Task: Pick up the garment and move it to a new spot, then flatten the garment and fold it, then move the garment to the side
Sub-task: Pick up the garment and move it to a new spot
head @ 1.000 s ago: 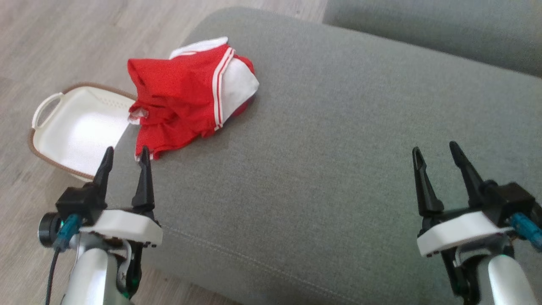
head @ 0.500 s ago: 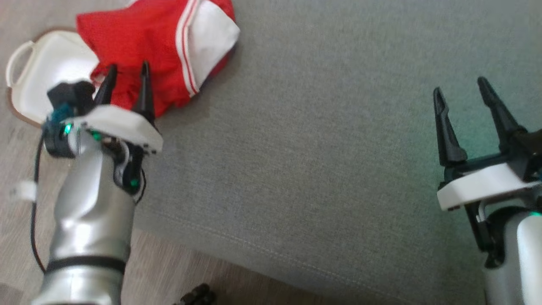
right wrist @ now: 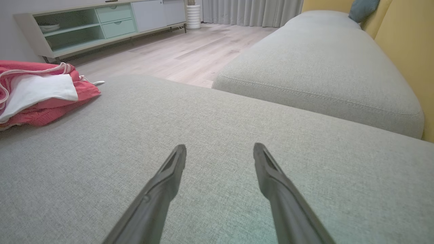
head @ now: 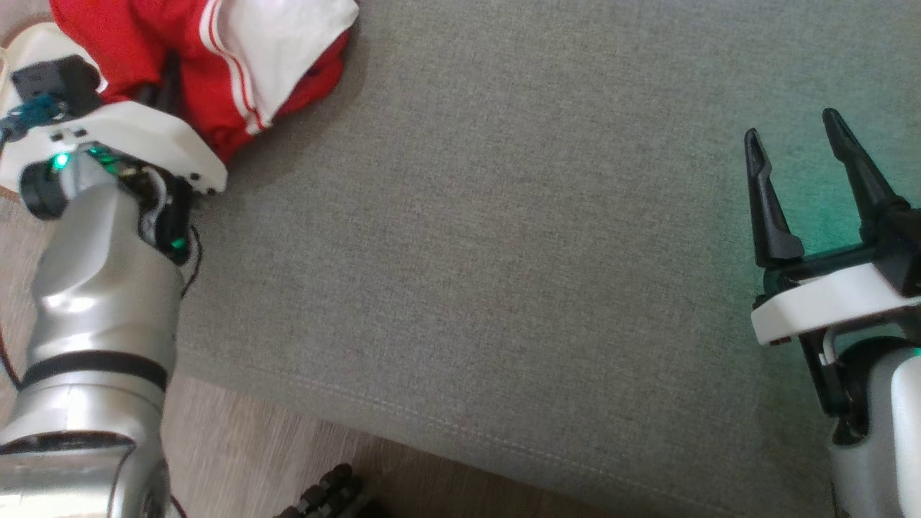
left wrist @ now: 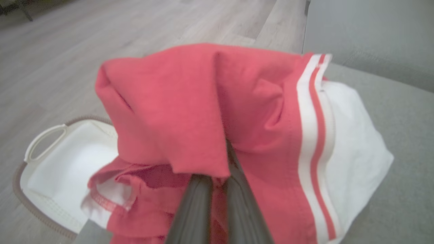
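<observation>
Cushion point(head: 504, 252): grey woven fabric, broad and flat. Wood floor point(left wrist: 67, 51) lies beyond its left edge.

Garment point(head: 237, 43): red with a white panel and white stripes, bunched at the cushion's far left corner. Its hem overlaps the basket rim in the left wrist view.

Basket point(left wrist: 51, 162): white, brown-rimmed, on the floor beside that corner.

Left gripper point(left wrist: 220, 176): fingers drawn close together on a red fold of the garment, tips hidden under cloth.

Right gripper point(head: 791, 124): fingers spread wide, nothing between them, over bare cushion well apart from the garment.
</observation>
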### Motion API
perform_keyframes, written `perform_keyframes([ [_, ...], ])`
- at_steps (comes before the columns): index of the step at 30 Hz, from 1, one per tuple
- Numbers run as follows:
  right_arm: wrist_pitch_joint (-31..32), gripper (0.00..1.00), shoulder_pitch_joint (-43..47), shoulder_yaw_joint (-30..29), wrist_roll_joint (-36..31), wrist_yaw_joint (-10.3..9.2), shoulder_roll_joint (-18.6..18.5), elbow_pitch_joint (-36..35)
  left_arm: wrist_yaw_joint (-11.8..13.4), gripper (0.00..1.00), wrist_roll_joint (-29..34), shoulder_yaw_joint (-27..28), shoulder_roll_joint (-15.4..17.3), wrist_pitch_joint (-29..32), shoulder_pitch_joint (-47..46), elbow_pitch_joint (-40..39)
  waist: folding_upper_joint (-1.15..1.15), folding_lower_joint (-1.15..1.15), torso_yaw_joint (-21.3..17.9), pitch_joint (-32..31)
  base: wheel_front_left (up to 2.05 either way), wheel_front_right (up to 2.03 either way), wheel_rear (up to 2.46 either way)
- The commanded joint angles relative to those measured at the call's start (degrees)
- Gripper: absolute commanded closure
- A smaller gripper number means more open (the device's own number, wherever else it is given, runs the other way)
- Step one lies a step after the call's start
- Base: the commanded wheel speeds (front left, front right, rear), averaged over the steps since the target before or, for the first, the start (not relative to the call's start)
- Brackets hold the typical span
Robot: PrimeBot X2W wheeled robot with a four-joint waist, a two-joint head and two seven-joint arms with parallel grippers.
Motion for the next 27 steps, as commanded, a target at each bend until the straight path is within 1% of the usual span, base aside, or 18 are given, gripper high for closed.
perform_keyframes([
  [1, -0.23, 0.0, -1.4, 1.09, -0.24, 0.24, 0.53, -1.98, -0.06, 1.0, 0.23, 1.06, 4.08, -1.16, -1.58, -1.92, 0.0, -0.01, -0.07, -0.52, 0.0, 0.0, 0.0],
  [6, -1.62, 0.0, -0.85, 0.29, 0.08, 0.24, 1.48, -0.93, 1.65, 1.0, 1.6, 1.3, 5.53, -3.2, -1.05, -7.85, 0.0, -0.01, -0.13, -3.44, 0.0, 0.0, 0.0],
  [11, -3.32, 0.0, 0.19, -0.08, 0.74, 0.24, 2.52, 0.42, 4.01, 1.0, 3.99, 2.51, 6.7, -3.3, 3.22, -22.19, 0.0, -0.01, -0.8, -7.77, 0.0, 0.0, 0.0],
  [15, -4.77, 0.0, 1.16, -0.37, 1.48, 0.24, 3.41, 1.46, 4.63, 1.0, 5.77, 2.32, 6.91, -3.31, 8.38, -32.73, 0.0, -0.01, -2.4, -11.48, 0.0, 0.0, 0.0],
  [19, -6.02, 0.0, 2.53, -0.54, 2.56, 0.24, 4.21, 2.5, 5.29, 1.0, 6.69, 1.01, 6.01, -3.15, 14.72, -41.65, 0.0, -0.01, -5.17, -15.0, 0.0, 0.0, 0.0],
  [23, -6.76, 0.0, 4.0, -0.78, 3.49, 0.24, 4.69, 2.36, 5.62, 1.0, 7.3, -1.78, 4.23, -0.58, 21.74, -50.47, 0.0, -0.01, -8.65, -16.64, 0.0, 0.0, 0.0],
  [26, -6.92, 0.0, 4.53, -0.5, 4.04, 0.24, 4.84, 2.0, 5.25, 1.0, 7.36, -4.72, 2.42, 1.88, 26.05, -55.25, 0.0, -0.01, -11.91, -16.7, 0.0, 0.0, 0.0],
  [27, -6.92, 0.0, 4.53, -0.5, 4.04, 0.24, 4.84, 2.0, 5.25, 1.0, 7.36, -4.72, 2.42, 1.88, 26.05, -55.25, 0.0, -0.01, -11.91, -16.7, 0.0, 0.0, 0.0],
])
